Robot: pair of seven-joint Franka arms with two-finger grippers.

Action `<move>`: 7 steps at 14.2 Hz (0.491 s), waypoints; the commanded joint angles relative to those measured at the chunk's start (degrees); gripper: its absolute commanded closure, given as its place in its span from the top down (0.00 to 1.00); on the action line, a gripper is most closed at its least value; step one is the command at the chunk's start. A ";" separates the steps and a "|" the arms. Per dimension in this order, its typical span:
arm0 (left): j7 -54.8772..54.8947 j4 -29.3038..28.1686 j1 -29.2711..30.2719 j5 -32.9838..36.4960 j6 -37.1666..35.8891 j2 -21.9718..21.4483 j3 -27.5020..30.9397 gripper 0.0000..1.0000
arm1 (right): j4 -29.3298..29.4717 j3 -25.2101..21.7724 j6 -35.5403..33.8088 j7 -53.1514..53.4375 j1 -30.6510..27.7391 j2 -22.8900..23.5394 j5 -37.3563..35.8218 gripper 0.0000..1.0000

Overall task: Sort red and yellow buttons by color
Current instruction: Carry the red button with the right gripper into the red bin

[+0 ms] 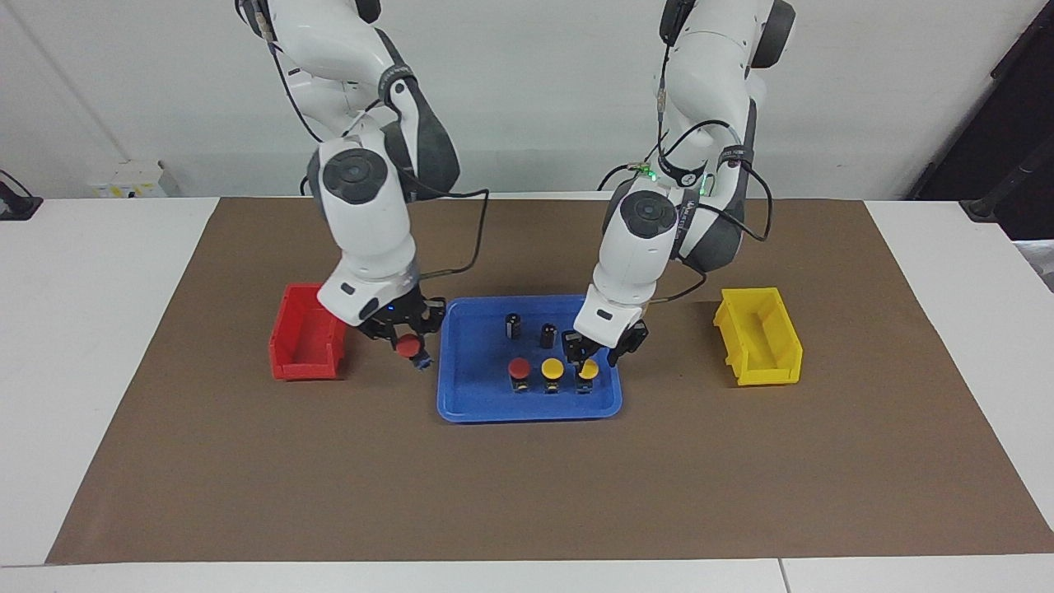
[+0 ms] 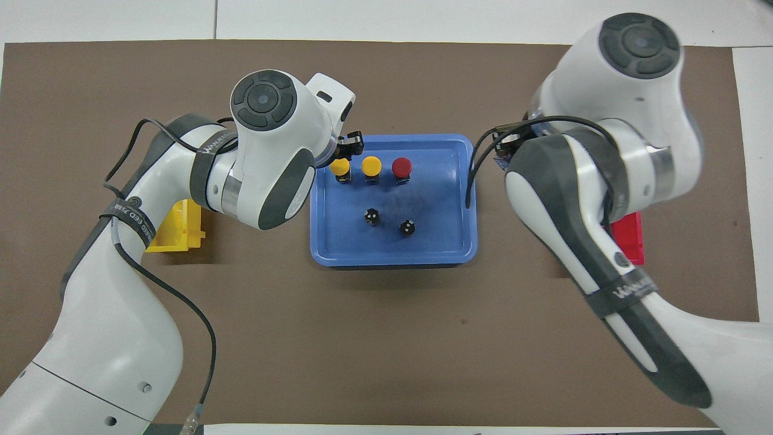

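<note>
Above the brown mat (image 1: pixel 527 478), the right gripper (image 1: pixel 403 339) clamps a red button (image 1: pixel 408 347); the left gripper's (image 1: pixel 589 352) state is unclear.

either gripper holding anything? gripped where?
Right gripper holds a red button by its body. Left gripper is over a yellow button; grip unclear.

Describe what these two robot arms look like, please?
Both arms are glossy white with dark grey joints and round grey end caps. Black cables loop along them, held by black straps with white lettering. The left gripper and right gripper are small, black and two-fingered.
</note>
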 commanded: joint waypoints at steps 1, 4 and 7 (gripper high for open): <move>-1.19 -0.81 -0.98 0.64 1.36 -0.18 0.85 0.63 | -9.94 0.67 -0.55 -5.14 -6.67 -8.29 0.68 0.12; -1.19 -0.81 -0.98 0.64 1.36 -0.18 0.85 0.63 | -16.63 0.59 1.19 -6.56 -9.85 -11.46 -2.29 0.12; -1.19 -0.81 -0.98 0.64 1.36 -0.18 0.85 0.63 | -25.24 0.50 8.39 -5.78 -12.40 -14.54 -5.47 0.11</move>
